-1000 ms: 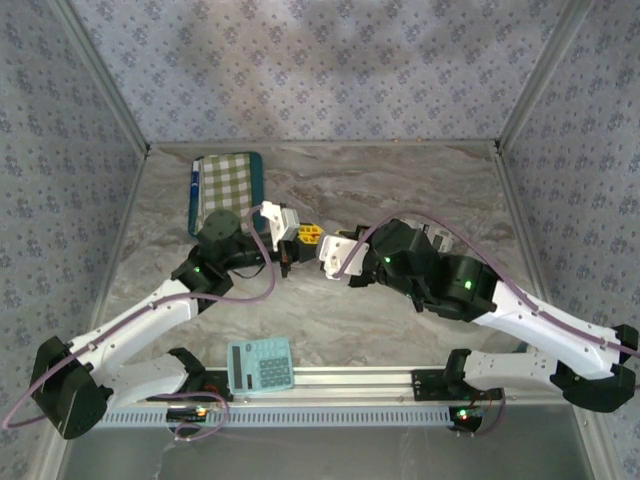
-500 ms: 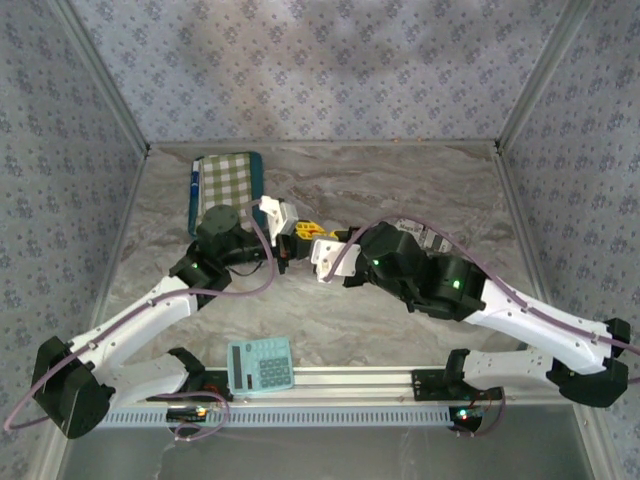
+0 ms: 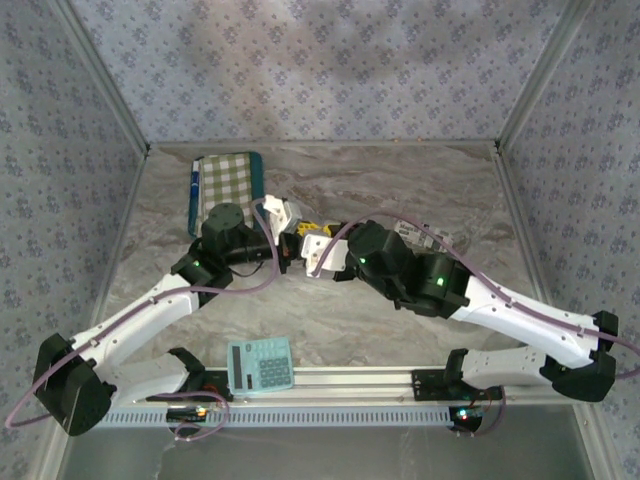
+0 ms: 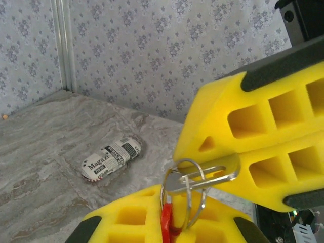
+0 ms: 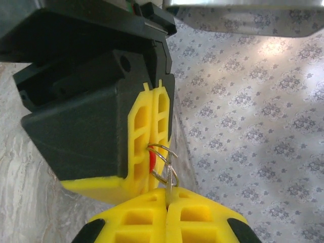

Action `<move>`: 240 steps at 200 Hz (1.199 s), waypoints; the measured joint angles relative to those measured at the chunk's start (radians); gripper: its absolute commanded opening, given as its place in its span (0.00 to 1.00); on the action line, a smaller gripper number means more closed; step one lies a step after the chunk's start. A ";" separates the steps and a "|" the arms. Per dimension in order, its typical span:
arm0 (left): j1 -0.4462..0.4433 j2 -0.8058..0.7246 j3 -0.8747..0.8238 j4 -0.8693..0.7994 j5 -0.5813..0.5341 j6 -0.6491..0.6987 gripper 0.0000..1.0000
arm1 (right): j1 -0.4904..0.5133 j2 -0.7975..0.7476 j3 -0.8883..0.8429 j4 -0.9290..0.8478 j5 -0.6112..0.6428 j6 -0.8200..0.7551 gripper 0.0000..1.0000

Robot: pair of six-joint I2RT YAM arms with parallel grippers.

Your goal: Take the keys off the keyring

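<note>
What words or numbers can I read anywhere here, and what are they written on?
"Magaz...": heading printed in black on the small rolled newsprint-pattern packet; its last letters and the fine print under it are too blurred to read.
Teal calculator: the key markings are too small to read.
Checked pouch: no readable text.

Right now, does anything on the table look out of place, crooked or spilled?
Only the calculator: it lies at the table's near edge with its near end over the metal rail between the arm bases. Nothing looks spilled or damaged.
</note>
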 measured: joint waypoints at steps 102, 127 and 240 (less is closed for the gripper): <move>-0.020 0.002 0.003 -0.063 0.007 0.011 0.00 | 0.007 -0.047 -0.103 0.060 -0.031 -0.051 0.00; -0.022 0.002 0.003 -0.073 0.028 0.011 0.00 | 0.022 -0.067 -0.155 0.111 -0.015 -0.085 0.00; 0.004 0.002 0.002 -0.117 0.122 -0.034 0.00 | 0.082 -0.127 -0.336 0.361 0.068 -0.278 0.00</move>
